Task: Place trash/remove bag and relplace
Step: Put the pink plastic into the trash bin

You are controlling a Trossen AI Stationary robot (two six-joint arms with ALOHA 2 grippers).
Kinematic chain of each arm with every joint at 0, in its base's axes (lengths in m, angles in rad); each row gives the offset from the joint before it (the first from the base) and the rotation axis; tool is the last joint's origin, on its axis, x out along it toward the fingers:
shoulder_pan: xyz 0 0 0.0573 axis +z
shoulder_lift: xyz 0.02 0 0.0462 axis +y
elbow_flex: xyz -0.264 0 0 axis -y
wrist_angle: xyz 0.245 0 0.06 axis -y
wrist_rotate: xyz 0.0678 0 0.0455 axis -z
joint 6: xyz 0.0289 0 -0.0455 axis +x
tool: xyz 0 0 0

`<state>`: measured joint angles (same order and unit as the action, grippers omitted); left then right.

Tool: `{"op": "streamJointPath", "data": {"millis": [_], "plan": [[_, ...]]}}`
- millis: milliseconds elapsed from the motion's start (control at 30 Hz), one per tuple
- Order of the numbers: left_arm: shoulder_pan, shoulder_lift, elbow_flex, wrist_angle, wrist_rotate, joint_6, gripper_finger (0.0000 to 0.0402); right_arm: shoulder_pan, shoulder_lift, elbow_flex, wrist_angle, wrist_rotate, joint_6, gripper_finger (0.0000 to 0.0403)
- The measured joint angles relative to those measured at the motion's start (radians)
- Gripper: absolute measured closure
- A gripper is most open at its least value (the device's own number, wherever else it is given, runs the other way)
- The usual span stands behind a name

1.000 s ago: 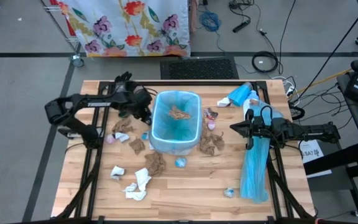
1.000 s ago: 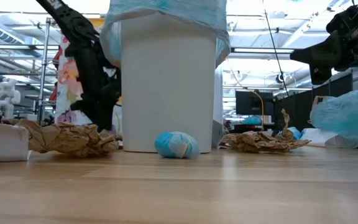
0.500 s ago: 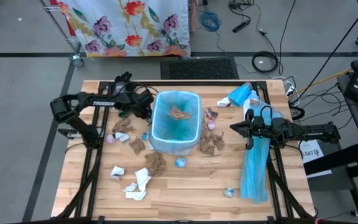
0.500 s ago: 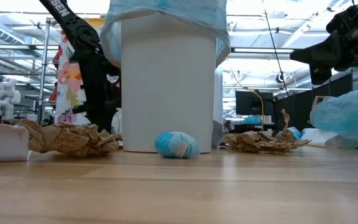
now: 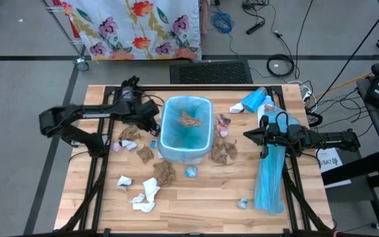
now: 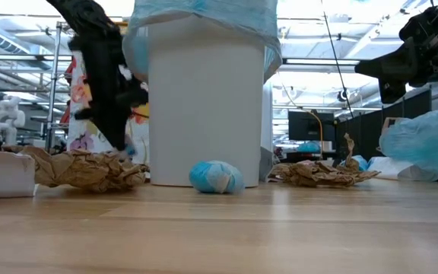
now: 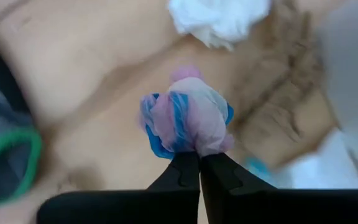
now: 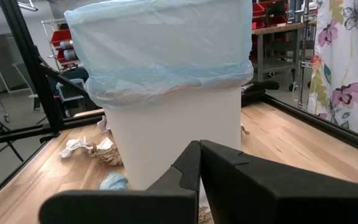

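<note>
Bin (image 5: 186, 131), blue-lined, stands mid-table w/ one brown wad inside; most trash (image 5: 164, 172) lies on the table around it. Left gripper (image 7: 199, 163) is pinched tight on a pink/blue scrap (image 7: 187, 121), just beside bin's left wall. Risk: thin grip, scrap may slip off short of rim. Right gripper (image 8: 199, 163) clamped, empty, hangs right of bin.

desk (image 5: 202, 204): light wooden slats, dark frame along the edges.
floral cloth (image 5: 137, 26): white with red, purple and yellow flowers, hanging beyond the desk's far edge.
floor mat (image 5: 210, 71): dark, on the grey floor just behind the desk.
cables (image 5: 280, 64): black coil on the floor near the mat; a blue coil (image 5: 222, 22) lies farther back.
room background (image 6: 325, 122): monitors and shelving, seen level across the desk.
</note>
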<state>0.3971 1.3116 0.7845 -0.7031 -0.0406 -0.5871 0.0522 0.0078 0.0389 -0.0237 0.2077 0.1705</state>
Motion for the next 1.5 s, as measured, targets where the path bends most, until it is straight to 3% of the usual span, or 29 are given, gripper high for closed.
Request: {"op": "streamJointPath", "data": {"millis": [267,467,600,800,1000,1167,1367,1500], "plan": [[-0.085,-0.252,0.032,-0.145,-0.058,-0.135,0.0401,0.0,0.0,0.0,0.0,0.0,0.0,0.0403],[-0.127,-0.4,0.178,-0.211,-0.13,-0.141,0.0401,0.0,0.0,0.0,0.0,0.0,0.0,0.0403],[-0.146,-0.421,0.313,-0.231,-0.191,-0.156,0.0401,0.0,0.0,0.0,0.0,0.0,0.0,0.0403],[-0.172,-0.352,0.517,-0.161,-0.208,-0.035,0.0402,0.0,0.0,0.0,0.0,0.0,0.0,0.0403],[-0.205,-0.204,0.652,-0.079,-0.194,0.077,0.0401,0.0,0.0,0.0,0.0,0.0,0.0,0.0403],[-0.232,-0.1,0.682,0.016,-0.169,0.17,0.04,0.0,0.0,0.0,0.0,0.0,0.0,0.0403],[-0.246,-0.035,0.685,0.073,-0.055,0.175,0.0379,0.0,0.0,0.0,0.0,0.0,0.0,0.0403],[-0.25,0.01,0.685,0.117,-0.041,0.176,0.036,0.0,0.0,0.0,0.0,0.0,0.0,0.0403]]}}
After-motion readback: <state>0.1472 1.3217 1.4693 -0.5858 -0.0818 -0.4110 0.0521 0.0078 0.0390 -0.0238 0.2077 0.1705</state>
